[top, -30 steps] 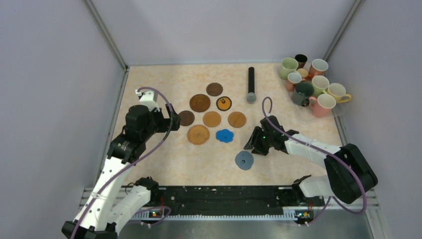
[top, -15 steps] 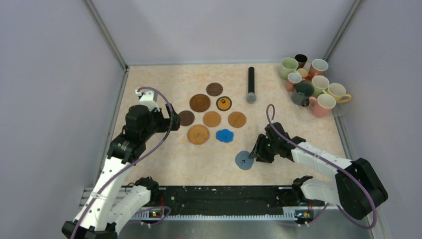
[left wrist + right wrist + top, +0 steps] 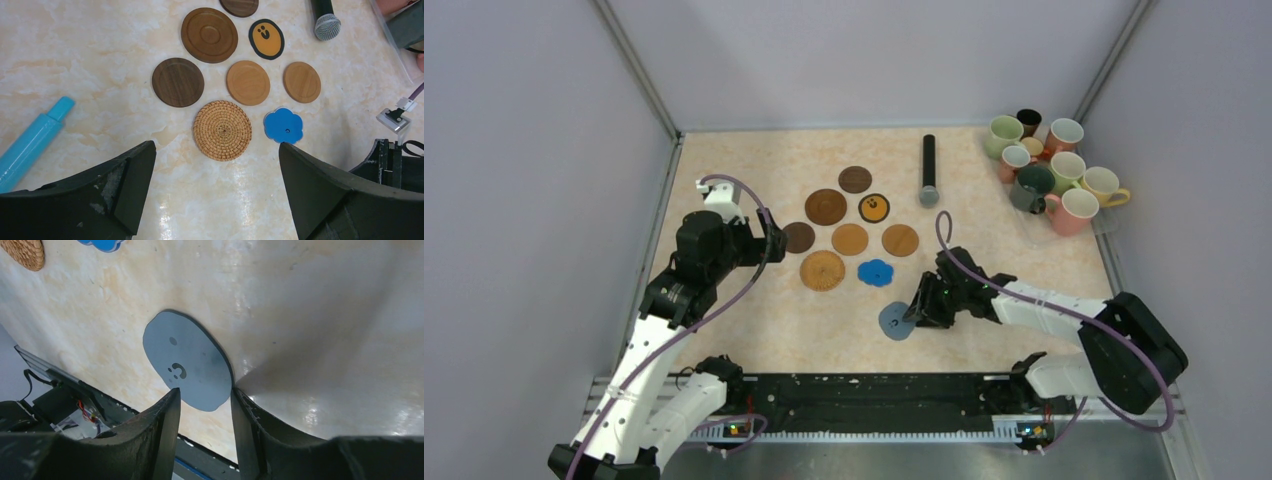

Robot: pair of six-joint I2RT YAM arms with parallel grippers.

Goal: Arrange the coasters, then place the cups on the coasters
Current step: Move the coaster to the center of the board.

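Observation:
Several round coasters lie grouped mid-table: a woven one, a blue flower-shaped one, a black-and-orange one, plus tan and dark brown discs. A grey-blue coaster lies flat apart from them, near the front. My right gripper is low at its right edge, jaws partly apart, one fingertip touching the rim. My left gripper hovers wide open left of the group, holding nothing. The cups stand clustered at the back right.
A black microphone with a grey tip lies behind the coasters. A light blue cylinder lies on the table left of the left gripper. The cups sit on a clear sheet by the right wall.
My right gripper came forward to the grey-blue coaster, then moved left. The coaster slid left with it. The left arm has not moved.

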